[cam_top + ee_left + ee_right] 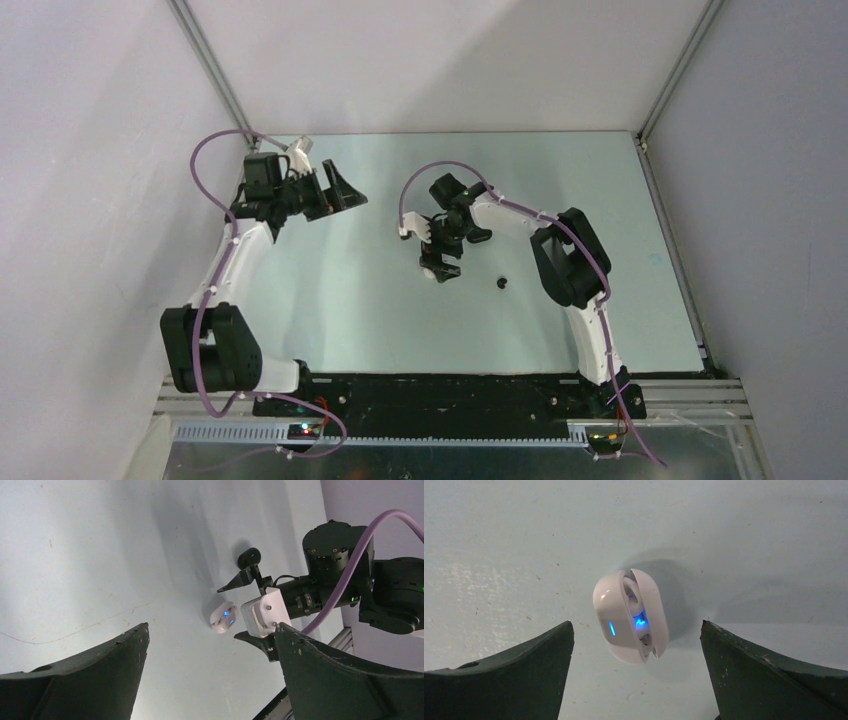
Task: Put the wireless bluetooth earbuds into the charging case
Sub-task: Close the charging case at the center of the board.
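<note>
Case (630, 615) ajar, inside hard to read; right hand (636, 624) spread above.

My desk (350, 320) is a pale grey-green sheet, marked up close with fine scratches and specks. Plain white panels close me in: a back wall (440, 60), a left wall (80, 200) and a right wall (770, 200), joined by slanting metal corner posts (215, 70). Soft, even light lays faint shadows on the desk. A slotted metal rail (450, 432) runs along its near edge.
</note>
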Controlling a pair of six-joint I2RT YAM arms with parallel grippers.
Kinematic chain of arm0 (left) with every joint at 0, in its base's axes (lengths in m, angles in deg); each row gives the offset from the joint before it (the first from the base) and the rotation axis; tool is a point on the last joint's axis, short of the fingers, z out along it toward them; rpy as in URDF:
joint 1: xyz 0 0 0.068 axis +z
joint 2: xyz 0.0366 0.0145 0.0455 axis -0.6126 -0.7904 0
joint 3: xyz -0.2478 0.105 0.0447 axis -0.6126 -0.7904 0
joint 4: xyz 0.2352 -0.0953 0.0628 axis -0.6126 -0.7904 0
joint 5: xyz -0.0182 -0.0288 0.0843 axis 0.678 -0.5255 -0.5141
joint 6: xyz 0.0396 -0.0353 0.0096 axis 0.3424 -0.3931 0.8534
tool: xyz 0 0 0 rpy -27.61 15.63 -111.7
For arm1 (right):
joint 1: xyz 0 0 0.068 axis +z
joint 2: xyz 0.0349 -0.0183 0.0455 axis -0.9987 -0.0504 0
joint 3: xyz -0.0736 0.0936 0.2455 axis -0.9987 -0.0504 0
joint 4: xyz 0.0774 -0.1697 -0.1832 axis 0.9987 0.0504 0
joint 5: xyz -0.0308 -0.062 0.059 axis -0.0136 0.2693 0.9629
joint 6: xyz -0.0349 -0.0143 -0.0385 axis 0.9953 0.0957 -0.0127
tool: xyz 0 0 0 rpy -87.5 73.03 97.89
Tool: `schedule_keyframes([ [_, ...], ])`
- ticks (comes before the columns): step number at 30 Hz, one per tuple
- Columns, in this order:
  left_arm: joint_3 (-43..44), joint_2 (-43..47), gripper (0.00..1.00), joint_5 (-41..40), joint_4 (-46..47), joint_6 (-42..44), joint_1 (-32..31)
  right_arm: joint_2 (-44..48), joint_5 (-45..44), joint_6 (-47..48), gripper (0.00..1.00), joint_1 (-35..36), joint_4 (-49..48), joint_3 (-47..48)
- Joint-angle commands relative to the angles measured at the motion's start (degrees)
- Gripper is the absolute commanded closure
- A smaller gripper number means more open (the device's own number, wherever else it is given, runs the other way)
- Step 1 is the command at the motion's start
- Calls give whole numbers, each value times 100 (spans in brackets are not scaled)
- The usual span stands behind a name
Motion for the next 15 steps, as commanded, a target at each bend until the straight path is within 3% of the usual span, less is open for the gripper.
schedule_keyframes([
  [1, -66, -56, 1, 239, 75, -250, 52, -165, 196, -464, 1, 16, -181, 99],
  [5, -47, -83, 9, 278, 89, -186, 52, -690, 147, -1068, 1, -74, 91, 418],
  [8, -66, -92, 10, 279, 154, -233, 46, -1141, 385, -1119, 1, -127, 1091, 1146],
  [10, -90, -98, 11, 250, 185, -249, 52, -1179, 456, -1012, 7, -147, 1241, 1216],
  [12, -119, -86, 11, 227, 203, -266, 51, -1155, 366, -999, 22, -156, 1259, 1290],
  [13, -135, -81, 11, 220, 213, -276, 52, -1142, 336, -940, 40, -161, 1297, 1340],
  [15, -143, -96, 11, 202, 220, -290, 55, -1112, 195, -807, 57, -188, 1430, 1513],
])
